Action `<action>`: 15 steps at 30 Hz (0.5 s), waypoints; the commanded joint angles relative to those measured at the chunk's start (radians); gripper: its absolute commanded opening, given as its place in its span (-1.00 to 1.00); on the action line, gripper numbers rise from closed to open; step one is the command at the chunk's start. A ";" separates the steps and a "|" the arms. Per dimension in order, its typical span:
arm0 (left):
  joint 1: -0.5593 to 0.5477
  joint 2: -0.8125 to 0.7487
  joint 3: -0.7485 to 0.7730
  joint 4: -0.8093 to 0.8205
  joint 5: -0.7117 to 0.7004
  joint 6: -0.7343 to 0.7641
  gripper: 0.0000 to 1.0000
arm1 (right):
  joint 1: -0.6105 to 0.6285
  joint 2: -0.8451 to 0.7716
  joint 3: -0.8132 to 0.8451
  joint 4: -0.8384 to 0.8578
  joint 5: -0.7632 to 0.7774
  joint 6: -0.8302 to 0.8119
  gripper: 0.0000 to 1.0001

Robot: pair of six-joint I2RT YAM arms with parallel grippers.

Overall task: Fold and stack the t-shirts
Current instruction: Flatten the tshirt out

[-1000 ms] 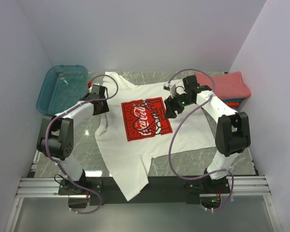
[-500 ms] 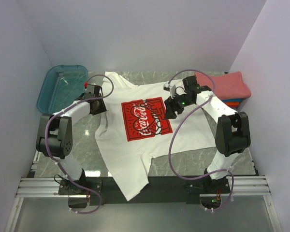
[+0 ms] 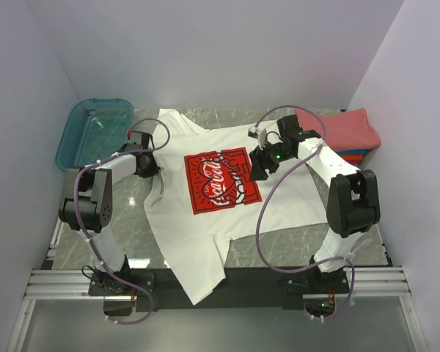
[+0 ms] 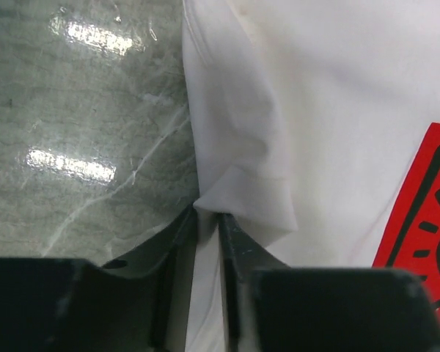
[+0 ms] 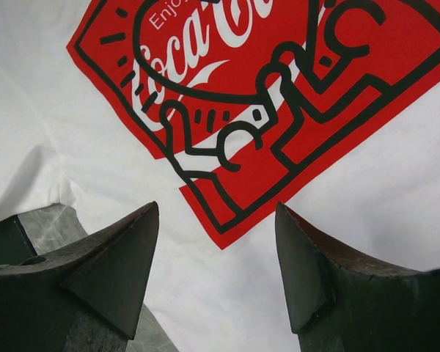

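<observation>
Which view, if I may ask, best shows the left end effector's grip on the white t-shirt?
Left wrist view: the left end effector is pinched shut on a fold at the white t-shirt's edge, close up. Top external shows it only from above, the pinch hidden. Right wrist shows the shirt's red print, no grip.

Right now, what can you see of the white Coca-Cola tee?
The white tee lies face up, spread on the marbled table, one sleeve hanging over the near edge. A red square Coca-Cola print with black line figures fills the chest. The left pincer pinches a fold at its side; the open right pincer hovers over the print.
</observation>
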 commanded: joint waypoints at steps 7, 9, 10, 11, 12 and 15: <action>0.001 -0.121 0.009 -0.009 -0.087 0.003 -0.99 | 0.002 -0.018 0.001 0.000 -0.013 -0.001 0.42; 0.004 -0.141 0.009 -0.024 -0.154 0.006 -0.99 | 0.002 -0.016 0.001 -0.001 -0.014 -0.003 0.41; 0.008 -0.152 0.007 -0.032 -0.176 0.006 -0.99 | 0.002 -0.016 0.001 -0.003 -0.016 -0.004 0.41; 0.011 -0.157 0.006 -0.036 -0.191 0.006 -0.99 | 0.002 -0.019 0.001 -0.001 -0.016 -0.004 0.41; 0.014 -0.158 0.004 -0.039 -0.217 0.003 -0.99 | 0.002 -0.019 0.001 -0.001 -0.014 -0.004 0.41; 0.028 -0.149 0.002 -0.056 -0.233 -0.002 -0.99 | 0.001 -0.019 0.001 -0.004 -0.010 -0.006 0.41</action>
